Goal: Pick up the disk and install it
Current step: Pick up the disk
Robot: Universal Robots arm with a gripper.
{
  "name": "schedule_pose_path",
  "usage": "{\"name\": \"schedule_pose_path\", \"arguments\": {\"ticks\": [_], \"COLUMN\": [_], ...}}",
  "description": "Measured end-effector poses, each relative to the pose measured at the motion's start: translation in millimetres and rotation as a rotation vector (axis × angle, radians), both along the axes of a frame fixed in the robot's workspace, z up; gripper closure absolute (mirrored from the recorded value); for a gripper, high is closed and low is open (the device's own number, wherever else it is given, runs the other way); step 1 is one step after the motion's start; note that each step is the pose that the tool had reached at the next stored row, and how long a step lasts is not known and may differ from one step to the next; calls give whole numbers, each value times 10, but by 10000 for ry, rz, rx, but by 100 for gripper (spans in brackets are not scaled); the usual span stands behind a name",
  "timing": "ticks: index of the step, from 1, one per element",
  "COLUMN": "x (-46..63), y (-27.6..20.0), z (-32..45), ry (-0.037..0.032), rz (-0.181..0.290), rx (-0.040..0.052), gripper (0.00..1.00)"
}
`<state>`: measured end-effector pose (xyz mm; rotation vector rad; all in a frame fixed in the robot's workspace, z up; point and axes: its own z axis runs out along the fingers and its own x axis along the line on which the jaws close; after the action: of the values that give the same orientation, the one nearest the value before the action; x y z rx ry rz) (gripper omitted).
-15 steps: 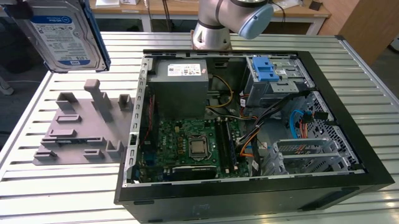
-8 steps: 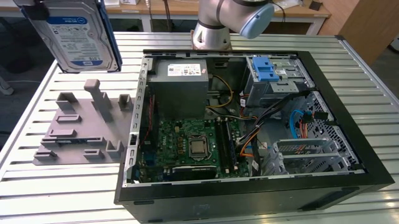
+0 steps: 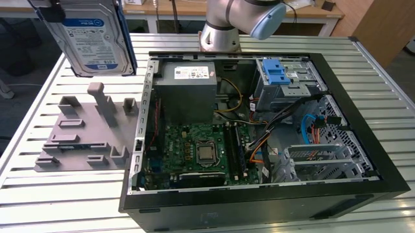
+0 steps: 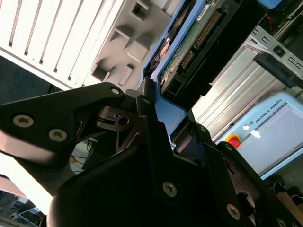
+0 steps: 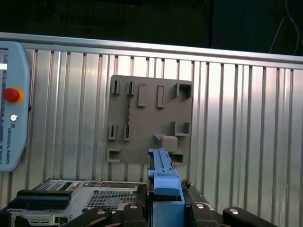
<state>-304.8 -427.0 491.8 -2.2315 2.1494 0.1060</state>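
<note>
The disk [image 3: 91, 41], silver with a blue-and-white label and a blue carrier bracket, hangs upright in the air above the grey fixture plate [image 3: 84, 141], at the exterior view's left. My gripper [image 4: 156, 118] is shut on its blue bracket. In the second wrist view the disk's green circuit-board side [image 4: 189, 42] faces the camera beyond the black fingers [image 4: 147, 137]. In the first wrist view the disk's blue edge [image 5: 163, 175] stands up from my gripper [image 5: 165, 208], with the fixture plate [image 5: 149, 118] beyond it.
The open computer case [image 3: 370, 141] lies on the slatted table, to the exterior view's right of the plate. Inside it are a grey metal cage with a blue latch [image 3: 279, 77], a grey power supply [image 3: 188, 92] and the motherboard [image 3: 201, 150]. A teach pendant [image 5: 12, 104] lies on the table.
</note>
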Motion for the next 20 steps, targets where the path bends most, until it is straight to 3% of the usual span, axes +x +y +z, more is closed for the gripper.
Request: {"name": "schedule_pose_path", "arguments": {"ticks": [20], "x": [245], "y": [-187], "z": [-11], "ry": [0], "rz": [-1], "rx": [-53], "gripper": [64]}}
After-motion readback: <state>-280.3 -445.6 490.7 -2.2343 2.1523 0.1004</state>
